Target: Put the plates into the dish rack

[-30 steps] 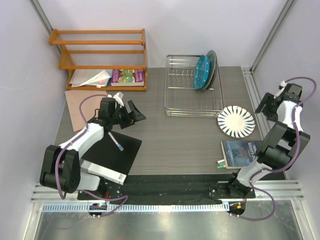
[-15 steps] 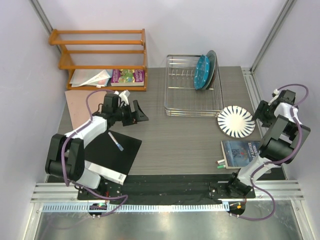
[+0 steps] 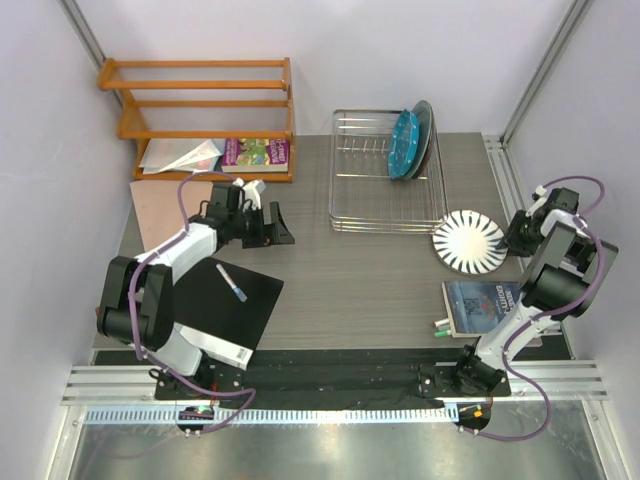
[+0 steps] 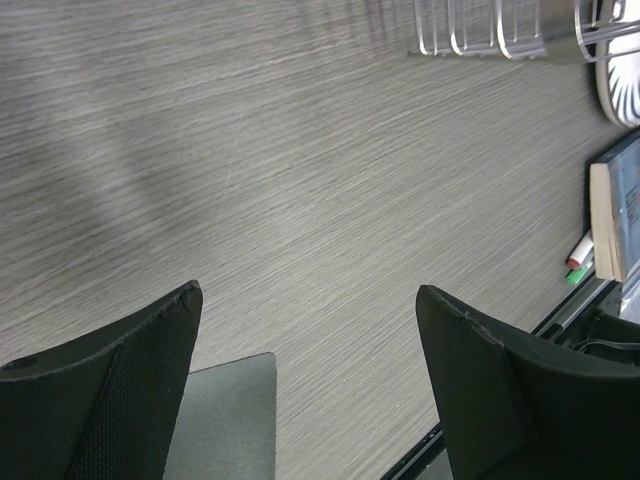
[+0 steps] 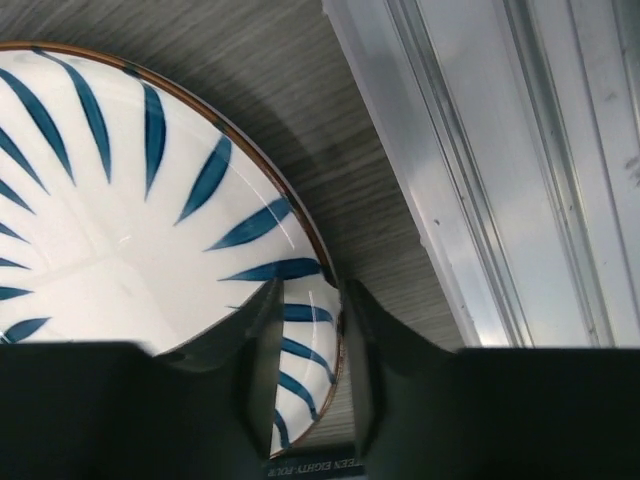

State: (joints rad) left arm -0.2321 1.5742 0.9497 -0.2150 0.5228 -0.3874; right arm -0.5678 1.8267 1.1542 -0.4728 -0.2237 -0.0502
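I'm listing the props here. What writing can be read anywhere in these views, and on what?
"TEEN EIGHTY-FOUR": cover of the blue book, read in the right wrist view; whatever precedes it is cut off.
Purple book on the orange shelf: cover print too small to read.
Nothing else legible.

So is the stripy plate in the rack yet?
No, the stripy plate lies flat on the table, just right of the rack.
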